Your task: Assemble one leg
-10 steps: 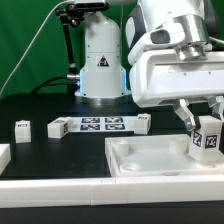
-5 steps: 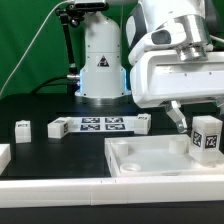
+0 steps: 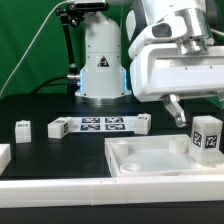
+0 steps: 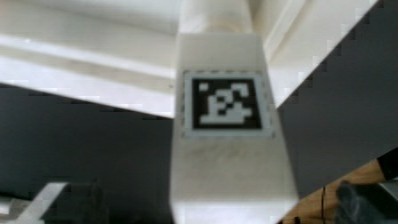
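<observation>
1. Gripper [image 3: 203, 116]: hangs at the exterior view's right, below the arm's bulky white wrist housing. Jaws released. The one silver finger [image 3: 177, 110] in the exterior view stands apart from the leg, with a gap between them. The second finger shows at the wrist view's lower edge.
2. The leg [image 3: 207, 137]: small white block, upright, near the exterior view's right edge, a black-and-white tag facing the camera. Its lower end meets the far right part of the tray piece; whether it is seated there cannot be told. In the wrist view the leg [image 4: 231, 170] fills the middle, tag uppermost.
3. Tray piece [image 3: 113, 160]: large white square with raised rim, flat on the table, directly under the leg.
4. Marker board [image 3: 100, 125]: flat white strip with several tags, behind the tray piece.
5. Loose white blocks, tagged: one [image 3: 143, 121] just beside the marker board's right end, one [image 3: 57, 127] at its left end, one [image 3: 22, 128] further left.
6. Table [image 3: 60, 155]: black surface bearing all items.
7. Arm base [image 3: 100, 60]: white pedestal behind the marker board.
</observation>
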Controlling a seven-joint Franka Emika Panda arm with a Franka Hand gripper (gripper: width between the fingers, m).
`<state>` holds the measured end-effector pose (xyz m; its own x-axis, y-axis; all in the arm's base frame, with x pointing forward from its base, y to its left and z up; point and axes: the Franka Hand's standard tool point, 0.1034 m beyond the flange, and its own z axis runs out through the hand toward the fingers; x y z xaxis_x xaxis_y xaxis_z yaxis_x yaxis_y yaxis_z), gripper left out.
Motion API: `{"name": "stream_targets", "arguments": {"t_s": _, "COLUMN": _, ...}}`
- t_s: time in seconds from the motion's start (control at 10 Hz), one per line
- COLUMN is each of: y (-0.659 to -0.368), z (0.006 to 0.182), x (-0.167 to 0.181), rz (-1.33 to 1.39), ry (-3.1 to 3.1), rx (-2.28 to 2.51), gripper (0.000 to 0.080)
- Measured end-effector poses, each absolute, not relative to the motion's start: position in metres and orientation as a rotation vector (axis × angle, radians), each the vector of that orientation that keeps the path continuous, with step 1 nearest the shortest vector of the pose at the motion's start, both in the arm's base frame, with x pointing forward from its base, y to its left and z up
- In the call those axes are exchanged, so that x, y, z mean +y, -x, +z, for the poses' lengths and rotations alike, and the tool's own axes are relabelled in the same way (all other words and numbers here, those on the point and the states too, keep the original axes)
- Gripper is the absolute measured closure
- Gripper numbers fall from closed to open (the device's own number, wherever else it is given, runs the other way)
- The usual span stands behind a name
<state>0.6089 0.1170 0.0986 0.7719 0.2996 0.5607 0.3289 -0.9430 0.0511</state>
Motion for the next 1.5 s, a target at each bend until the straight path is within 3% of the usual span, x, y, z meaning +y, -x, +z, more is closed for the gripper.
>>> {"name": "stream_targets", "arguments": {"t_s": 0.2, "y": -0.611, "z": 0.099, "x": 0.113, "rz": -0.885, "ry": 2.922, "rx": -0.523, "gripper": 0.0151}}
{"name": "stream_targets", "arguments": {"t_s": 0.4, "y": -0.61, "z": 0.089, "x": 0.112, "rz": -0.816, "ry": 2.94, "rx": -0.526, "gripper": 0.0151}}
{"name": "stream_targets", "arguments": {"t_s": 0.7, "y": -0.612, "z": 0.084, "x": 0.12, "rz": -0.473, "ry": 2.998, "rx": -0.559, "gripper": 0.0151}}
{"name": "stream_targets", "arguments": {"t_s": 1.1, "y": -0.612, "z": 0.09, "x": 0.125, "rz": -0.026, "ry": 3.024, "rx": -0.573, "gripper": 0.0151}}
{"name": "stream_targets", "arguments": {"t_s": 1.5, "y": -0.621, "z": 0.09, "x": 0.112, "rz": -0.067, "ry": 3.034, "rx": -0.553, "gripper": 0.0151}}
